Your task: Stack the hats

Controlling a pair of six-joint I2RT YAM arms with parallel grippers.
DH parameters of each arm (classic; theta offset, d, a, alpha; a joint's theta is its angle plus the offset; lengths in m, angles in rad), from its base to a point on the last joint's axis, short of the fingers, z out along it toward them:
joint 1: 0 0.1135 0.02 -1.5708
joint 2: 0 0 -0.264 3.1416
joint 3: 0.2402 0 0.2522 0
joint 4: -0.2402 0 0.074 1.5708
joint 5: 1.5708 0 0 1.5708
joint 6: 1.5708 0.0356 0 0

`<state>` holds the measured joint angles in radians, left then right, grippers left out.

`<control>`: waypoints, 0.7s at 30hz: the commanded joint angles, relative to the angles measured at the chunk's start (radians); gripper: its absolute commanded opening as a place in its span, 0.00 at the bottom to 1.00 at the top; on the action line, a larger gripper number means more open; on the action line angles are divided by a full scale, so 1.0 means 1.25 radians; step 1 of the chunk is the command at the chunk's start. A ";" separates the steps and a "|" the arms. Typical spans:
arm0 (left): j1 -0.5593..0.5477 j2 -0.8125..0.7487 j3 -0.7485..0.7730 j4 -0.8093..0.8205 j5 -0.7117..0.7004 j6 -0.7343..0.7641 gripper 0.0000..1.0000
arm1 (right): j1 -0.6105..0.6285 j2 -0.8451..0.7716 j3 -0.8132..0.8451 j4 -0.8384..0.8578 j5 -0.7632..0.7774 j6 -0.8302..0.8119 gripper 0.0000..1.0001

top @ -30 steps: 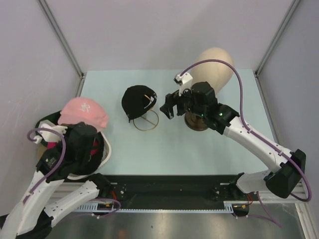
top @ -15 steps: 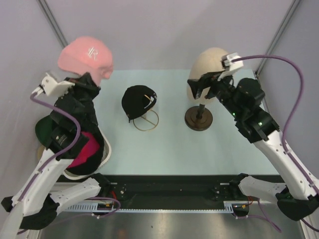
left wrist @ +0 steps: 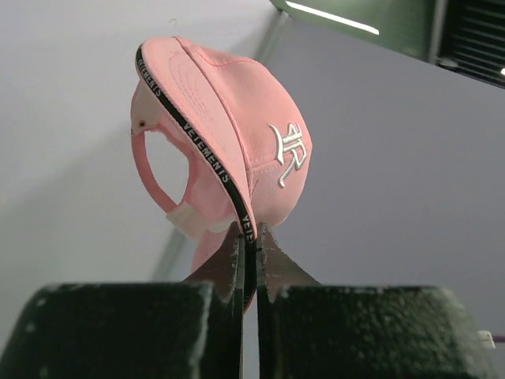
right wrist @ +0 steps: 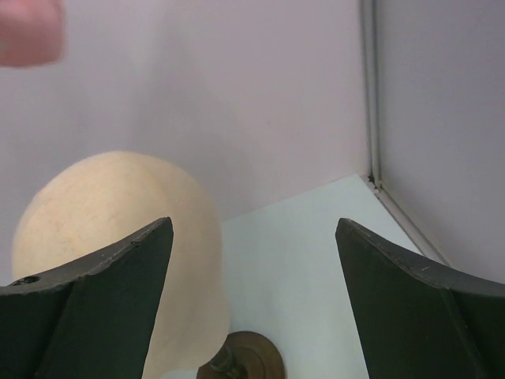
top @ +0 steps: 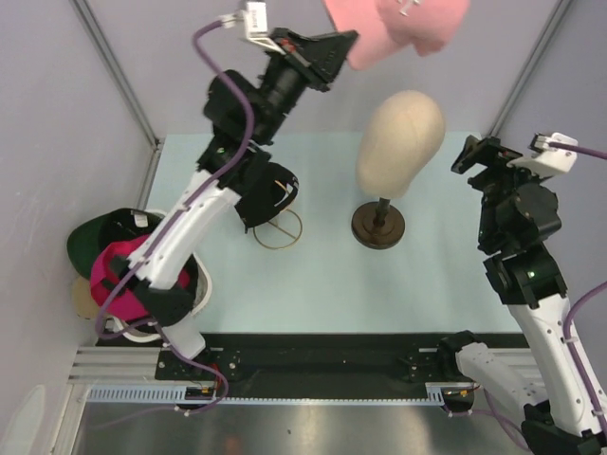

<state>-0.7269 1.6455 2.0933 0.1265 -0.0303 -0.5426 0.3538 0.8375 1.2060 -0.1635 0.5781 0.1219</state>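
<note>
I saw the pale table point(top: 322, 275) spread below both arms. The beige mannequin head point(top: 403, 137) stood on its round stand, below and to the right of my left gripper point(top: 346, 43) and just ahead of my right gripper point(top: 479, 154). Through the right wrist camera the head point(right wrist: 118, 229) sat behind the left finger. The light pink cap point(top: 398, 24) hung high in the air off the left gripper's tip. In the left wrist view that gripper point(left wrist: 246, 229) was pressed together on the cap's point(left wrist: 237, 150) black-taped edge, with the crown above the fingertips. The black cap point(top: 277, 185) sat on a gold wire stand beneath the left arm. The magenta cap point(top: 119, 275) and dark green cap point(top: 95, 237) sat near that arm's base. My right gripper point(right wrist: 252, 225) was spread wide, holding nothing.
</note>
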 commanded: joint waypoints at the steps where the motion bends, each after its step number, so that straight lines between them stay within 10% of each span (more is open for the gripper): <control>1: -0.033 0.089 0.079 0.111 0.180 -0.174 0.00 | -0.013 -0.070 0.008 0.039 0.096 0.006 0.90; 11: -0.122 0.156 0.072 0.131 0.044 -0.301 0.00 | -0.017 -0.110 0.044 0.009 0.141 -0.025 0.90; 21: -0.139 -0.046 -0.280 0.164 -0.167 -0.319 0.00 | -0.017 -0.096 0.052 -0.018 0.118 -0.007 0.90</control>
<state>-0.9028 1.7145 1.8187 0.2539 -0.1047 -0.9268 0.3351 0.7029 1.2331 -0.1848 0.7216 0.1013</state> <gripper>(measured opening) 0.029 0.896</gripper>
